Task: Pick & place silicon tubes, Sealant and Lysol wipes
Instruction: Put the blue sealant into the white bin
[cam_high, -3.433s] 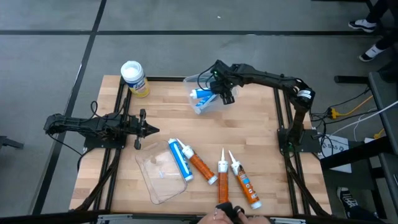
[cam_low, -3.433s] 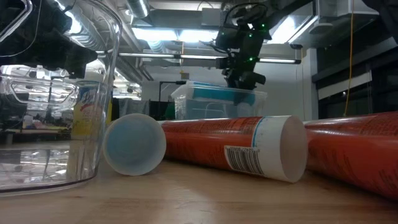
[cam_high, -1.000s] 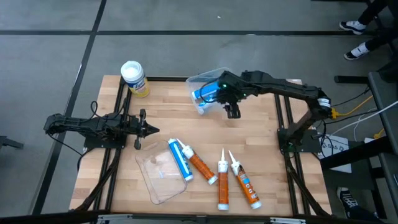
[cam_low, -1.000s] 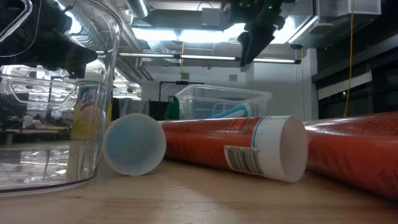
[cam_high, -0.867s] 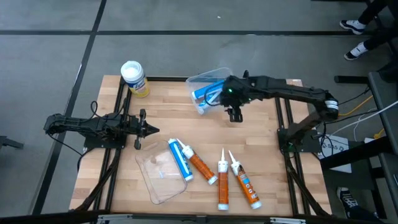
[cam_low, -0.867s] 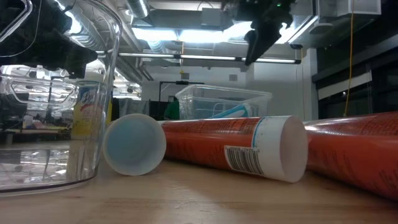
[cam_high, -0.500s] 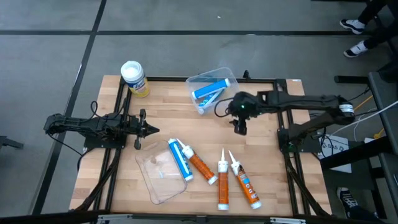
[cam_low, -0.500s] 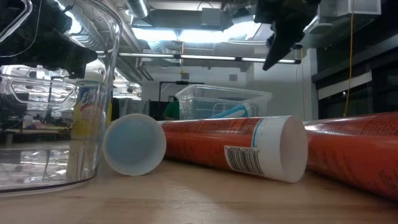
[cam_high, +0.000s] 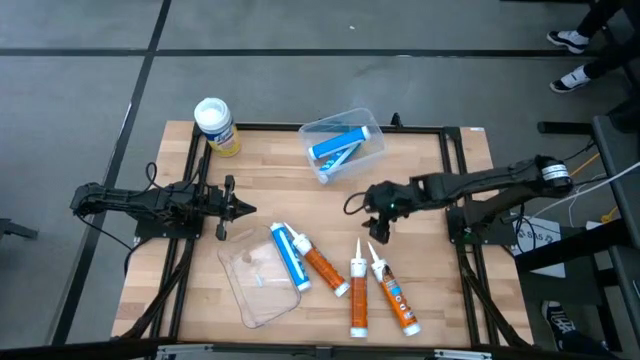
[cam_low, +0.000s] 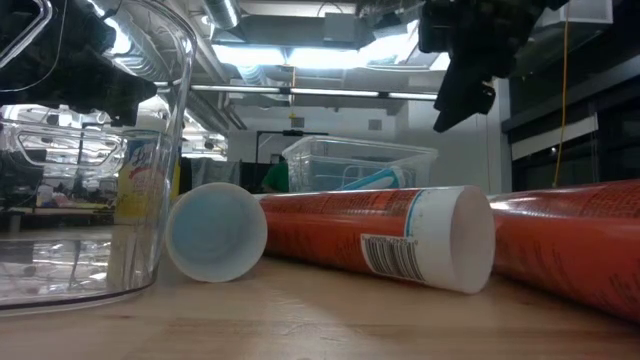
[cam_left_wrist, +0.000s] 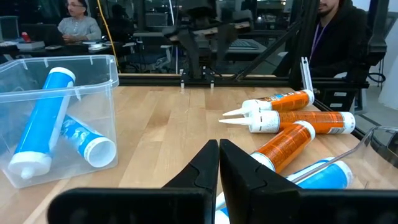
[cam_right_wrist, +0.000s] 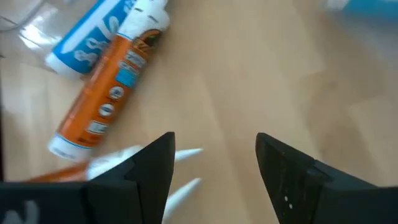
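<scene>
The right gripper (cam_high: 377, 232) hangs over the middle of the table (cam_high: 270, 180), fingers spread and nothing between them, just above the white nozzle tips of the two orange tubes (cam_high: 358, 296) lying side by side near the front edge. To their left a third orange tube (cam_high: 325, 269) touches a blue tube (cam_high: 289, 256) that rests on the table against a clear, high-walled container. Bare wood lies open between this cluster and the clear bin (cam_high: 342, 144) at the back edge, which already holds two blue tubes (cam_high: 337, 147). The Lysol wipes (cam_high: 216, 126) stand upright on the back left corner, right on the frame rail, well apart from everything else. The left gripper (cam_high: 243, 208) waits at the left edge, its fingers pinched together on nothing, pointing across the table. In the left wrist view, people (cam_left_wrist: 78, 23) sit beyond the far side.
</scene>
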